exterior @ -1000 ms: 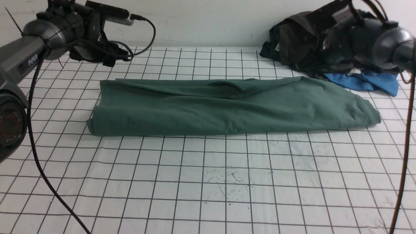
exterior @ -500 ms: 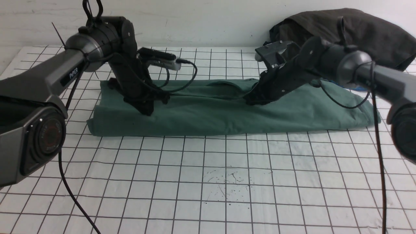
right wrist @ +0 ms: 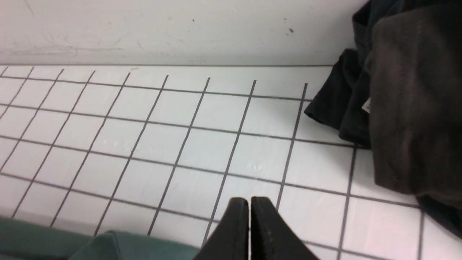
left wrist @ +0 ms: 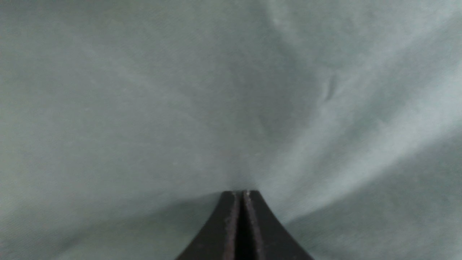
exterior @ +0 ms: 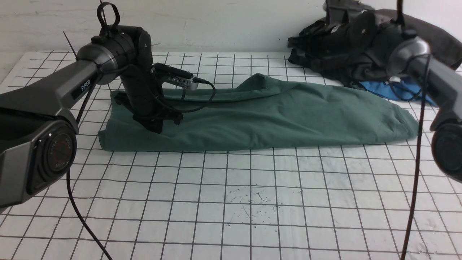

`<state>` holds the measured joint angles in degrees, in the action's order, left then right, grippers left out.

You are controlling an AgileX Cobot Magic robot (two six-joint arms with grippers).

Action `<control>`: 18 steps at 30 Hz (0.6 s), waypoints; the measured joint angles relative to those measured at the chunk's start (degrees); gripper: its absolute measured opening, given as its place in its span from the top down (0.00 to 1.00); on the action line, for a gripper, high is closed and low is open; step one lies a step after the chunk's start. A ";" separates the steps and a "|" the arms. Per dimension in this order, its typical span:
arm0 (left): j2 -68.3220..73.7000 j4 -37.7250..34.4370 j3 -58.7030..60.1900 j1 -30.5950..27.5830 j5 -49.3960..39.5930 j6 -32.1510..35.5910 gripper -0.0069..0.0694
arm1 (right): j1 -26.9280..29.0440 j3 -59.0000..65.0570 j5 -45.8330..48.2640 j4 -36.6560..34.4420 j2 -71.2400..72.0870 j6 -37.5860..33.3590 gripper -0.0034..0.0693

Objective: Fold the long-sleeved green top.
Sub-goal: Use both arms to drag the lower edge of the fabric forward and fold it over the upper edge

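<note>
The green long-sleeved top (exterior: 288, 115) lies as a long band across the gridded table, its back edge rising to a peak near the middle. My left gripper (exterior: 155, 127) points down onto its left part. In the left wrist view the jaws (left wrist: 242, 193) are together, with green cloth (left wrist: 144, 108) creasing toward the tips. My right arm (exterior: 361, 29) is raised at the back right, in front of the dark pile. Its gripper (right wrist: 249, 202) is shut on nothing above bare table, and a strip of the top (right wrist: 54, 238) shows below it.
A dark charcoal garment pile (exterior: 325, 61) sits at the back right against the wall, also seen in the right wrist view (right wrist: 408, 108). A bright blue garment (exterior: 404, 90) lies beside it. The table (exterior: 231, 202) carries small ink marks in front of the top.
The left gripper came down onto the top's left part and shut. The right gripper left the top's middle and rose to the back right. The top's back edge now peaks there.
</note>
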<state>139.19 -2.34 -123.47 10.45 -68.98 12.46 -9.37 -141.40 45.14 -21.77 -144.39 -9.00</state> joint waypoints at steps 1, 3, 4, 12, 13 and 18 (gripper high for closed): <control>-0.09 0.14 0.00 0.00 -0.05 0.00 0.92 | 0.31 -0.53 1.52 0.00 0.17 0.00 0.95; -0.57 0.07 0.00 0.00 0.51 -0.11 0.92 | 1.07 -2.53 11.15 -2.20 0.65 -3.24 0.95; -0.63 -0.13 0.00 0.00 0.87 -0.17 0.92 | 1.07 -2.62 11.89 -2.20 0.65 -3.24 0.95; -0.65 -12.88 0.00 0.04 6.71 0.11 0.92 | -3.64 -2.97 21.16 -13.07 -8.56 -20.63 0.95; -0.65 -13.05 0.00 0.04 6.71 0.18 0.92 | -3.80 -2.97 20.60 -13.15 -9.13 -20.83 0.95; -0.49 -13.56 0.00 0.04 6.71 2.09 0.92 | -6.43 -3.41 4.35 -15.46 -12.37 -25.11 0.95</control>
<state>138.71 -15.90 -123.47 10.49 -62.27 14.55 -15.81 -144.81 49.48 -37.23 -156.75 -34.11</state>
